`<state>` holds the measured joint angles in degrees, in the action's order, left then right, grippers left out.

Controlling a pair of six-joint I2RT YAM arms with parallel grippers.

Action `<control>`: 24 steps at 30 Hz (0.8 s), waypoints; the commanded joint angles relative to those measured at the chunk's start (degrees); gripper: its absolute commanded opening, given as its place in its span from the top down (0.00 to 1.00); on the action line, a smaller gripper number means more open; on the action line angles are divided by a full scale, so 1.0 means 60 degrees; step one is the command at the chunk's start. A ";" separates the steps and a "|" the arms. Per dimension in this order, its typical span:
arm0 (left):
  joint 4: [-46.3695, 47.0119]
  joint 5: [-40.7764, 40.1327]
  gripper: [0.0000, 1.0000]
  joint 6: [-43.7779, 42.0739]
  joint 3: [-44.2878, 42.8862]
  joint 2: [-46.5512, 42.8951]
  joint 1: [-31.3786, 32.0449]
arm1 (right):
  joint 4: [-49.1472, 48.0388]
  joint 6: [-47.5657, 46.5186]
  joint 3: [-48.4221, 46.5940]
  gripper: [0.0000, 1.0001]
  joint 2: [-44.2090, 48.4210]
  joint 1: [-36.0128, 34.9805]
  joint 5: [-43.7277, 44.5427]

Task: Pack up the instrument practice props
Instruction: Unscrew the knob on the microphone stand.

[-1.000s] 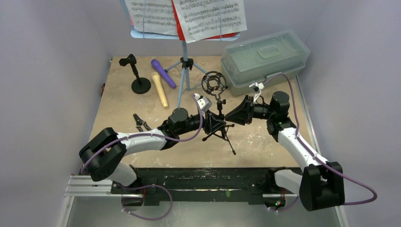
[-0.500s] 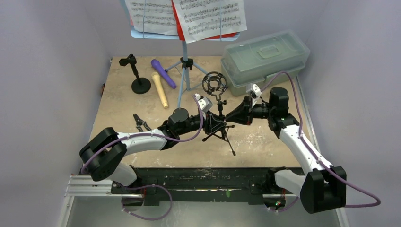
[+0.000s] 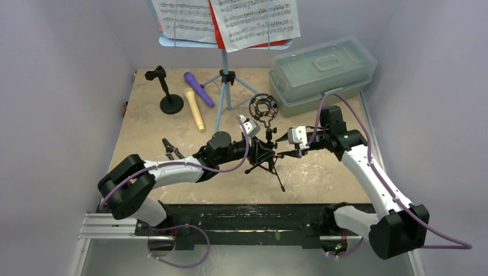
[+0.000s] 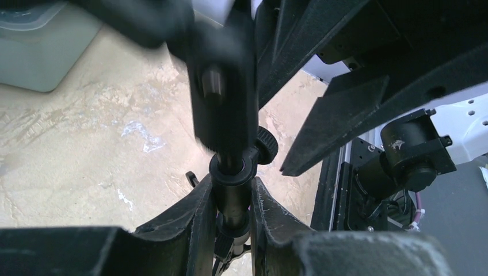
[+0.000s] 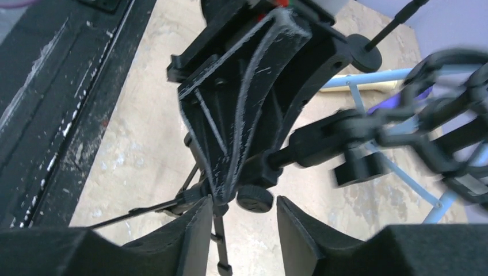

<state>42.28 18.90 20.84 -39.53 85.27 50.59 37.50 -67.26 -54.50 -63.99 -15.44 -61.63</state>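
Holder: the tripod mic holder (image 4: 224, 115) stands mid-table (image 3: 149, 132), just in front of the music rack (image 3: 225, 86).
Handling: probably light, stiff and spindly; the stem is the best hold.
Left gripper (image 4: 232, 198): clenched on the stem.
Right gripper (image 5: 241, 213): released, beside the knob.
Obstacles: rack legs behind; lidded box (image 3: 322, 72) closed.

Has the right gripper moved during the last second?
Yes. In the top view the right gripper has turned at the wrist and opened, its fingers staying in about the same place.
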 commanded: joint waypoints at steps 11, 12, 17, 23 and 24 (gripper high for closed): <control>0.1017 -0.0045 1.00 -0.0191 -0.0465 -0.0179 -0.0067 | -0.0266 0.1825 0.0836 0.13 0.1330 0.1010 -0.0948; 0.1022 -0.0037 1.00 -0.0199 -0.0472 -0.0192 -0.0065 | -0.0672 0.2279 0.1010 0.12 0.1452 0.1204 -0.1131; 0.0954 -0.0063 1.00 -0.0283 -0.0469 -0.0291 -0.0067 | -0.2280 0.4577 0.1986 0.10 0.2062 0.1907 -0.1723; 0.0824 -0.0137 1.00 -0.0472 -0.0458 -0.0420 -0.0067 | -0.2836 0.5302 0.2480 0.05 0.2360 0.2133 -0.1653; 0.0800 -0.0136 1.00 -0.0496 -0.0458 -0.0438 -0.0067 | -0.2886 0.5332 0.2534 0.04 0.2390 0.2169 -0.1635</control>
<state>42.15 18.55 19.73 -39.55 85.36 50.33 25.23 -40.56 -40.47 -50.96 -3.29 -69.47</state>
